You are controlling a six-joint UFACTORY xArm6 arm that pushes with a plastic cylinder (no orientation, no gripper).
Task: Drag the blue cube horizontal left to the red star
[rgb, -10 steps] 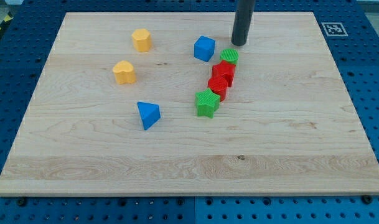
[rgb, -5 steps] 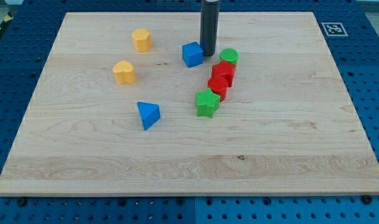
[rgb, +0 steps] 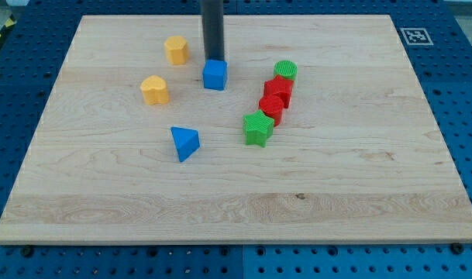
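**Blue cube pushed out to the left of the red star**

My tip touches the blue cube at its upper edge, the rod standing upright from the view's top. There is no gripper here, so nothing is clamped; the cube can only be shoved. It sits on the desk, well left of the red star and slightly higher in the view. I judge that the cube now needs little more than levelling.
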